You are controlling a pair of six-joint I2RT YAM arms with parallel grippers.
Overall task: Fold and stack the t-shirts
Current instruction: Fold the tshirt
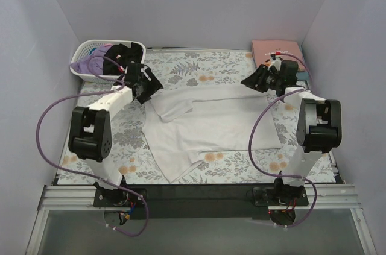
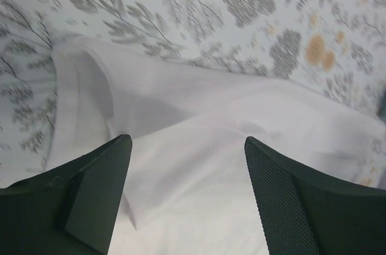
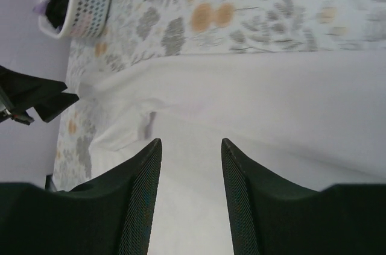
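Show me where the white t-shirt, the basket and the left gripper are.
white t-shirt (image 1: 211,123), top external view, middle of its spread body.
basket (image 1: 76,65), top external view, its left wall.
left gripper (image 2: 186,141), left wrist view, midway between its open fingertips.

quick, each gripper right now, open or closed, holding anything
left gripper: open, empty, above the white t-shirt
right gripper: open, empty, above the same t-shirt
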